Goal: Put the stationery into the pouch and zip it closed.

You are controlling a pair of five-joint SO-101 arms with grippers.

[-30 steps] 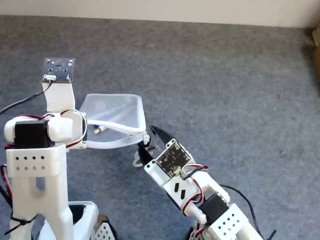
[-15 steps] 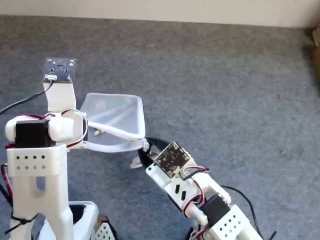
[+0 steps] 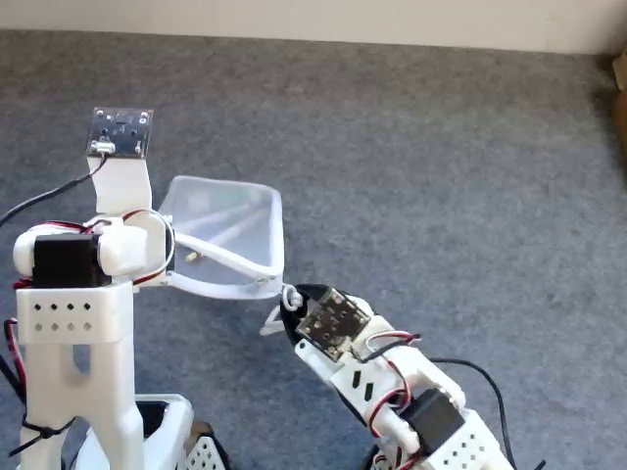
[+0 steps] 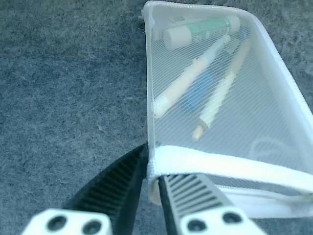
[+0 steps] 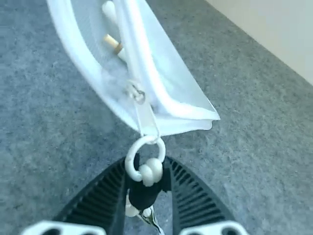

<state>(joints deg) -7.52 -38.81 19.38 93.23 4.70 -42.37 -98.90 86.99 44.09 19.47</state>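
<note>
One change: the right tool [image 5: 146, 167], open before, now clenches the zipper pull [image 5: 146, 125]; the left tool [image 4: 152, 177] grips the pouch [image 4: 220, 98]; zipping can start.

Bare carpet [image 3: 441, 166] spreads wide beyond the pouch [image 3: 225, 220] and off to the right, giving a gripper open room to pass. The near side is crowded. The left arm [image 3: 73, 294] stands against the pouch's left end, with the left gripper [image 4: 152, 165] clamped on its edge. The right gripper [image 5: 146, 166] pinches the zip pull [image 5: 147, 122] at the other corner. The pouch's mouth is wide open between them.
</note>
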